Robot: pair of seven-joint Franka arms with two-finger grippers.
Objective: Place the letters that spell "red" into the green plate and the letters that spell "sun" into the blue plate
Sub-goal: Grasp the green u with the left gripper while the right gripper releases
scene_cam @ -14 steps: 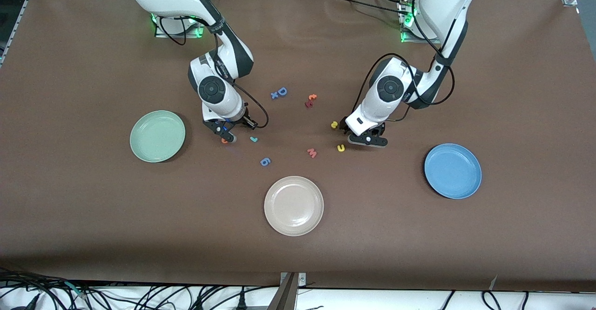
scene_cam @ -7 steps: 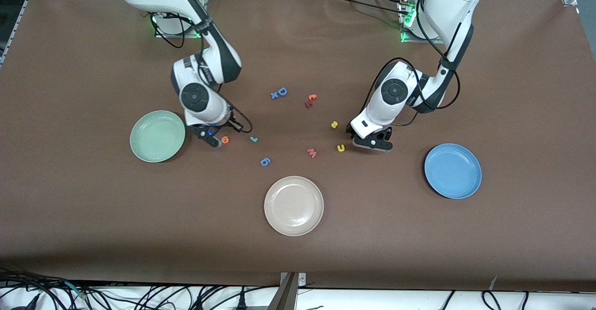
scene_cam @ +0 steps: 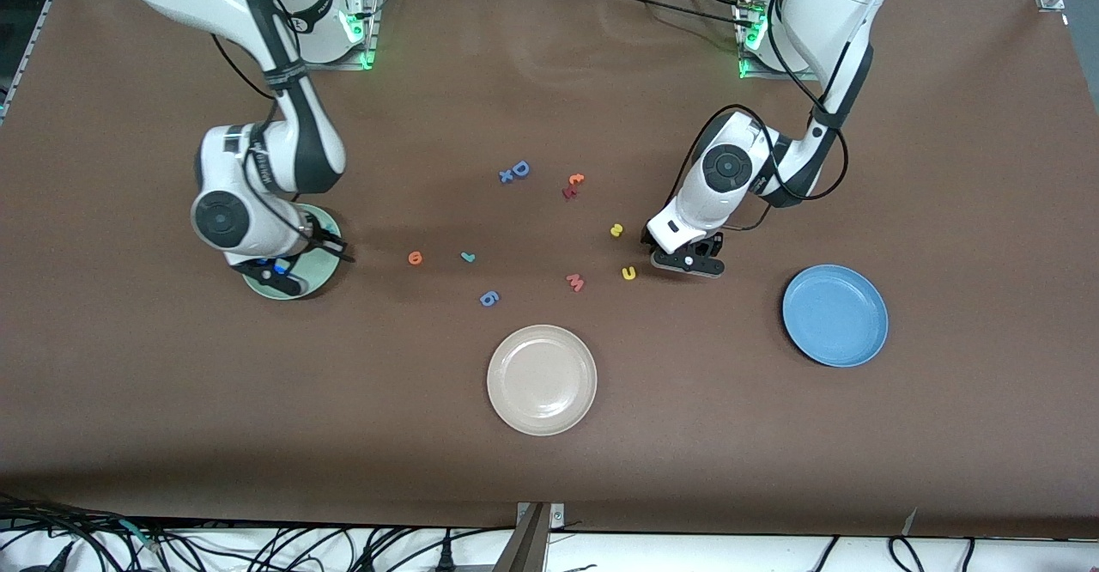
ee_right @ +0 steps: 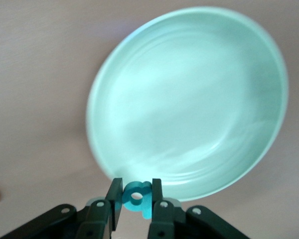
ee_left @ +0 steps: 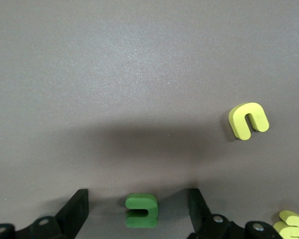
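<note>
My right gripper (scene_cam: 279, 273) hangs over the green plate (scene_cam: 319, 273), shut on the teal "d" (ee_right: 138, 197); the plate (ee_right: 189, 99) fills the right wrist view. On the table lie the orange "e" (scene_cam: 415, 258) and the teal "r" (scene_cam: 468, 257), side by side. My left gripper (scene_cam: 687, 258) is down at the table, open. The dark green u/n letter (ee_left: 141, 210) lies between its fingers with gaps on both sides. Beside it lie the yellow u/n letter (scene_cam: 629, 273) and the yellow "s" (scene_cam: 616, 230). The blue plate (scene_cam: 834, 315) stands toward the left arm's end.
A cream plate (scene_cam: 542, 380) sits nearest the front camera, mid-table. Loose letters lie around: a blue 6 shape (scene_cam: 488, 298), a pink "m" (scene_cam: 575, 282), a blue capital D (scene_cam: 515, 171) and a red-orange pair (scene_cam: 573, 185).
My right arm has swung from beside the orange "e" to over the green plate, carrying the teal "d". My left gripper shifted slightly toward the blue plate, then held still.
</note>
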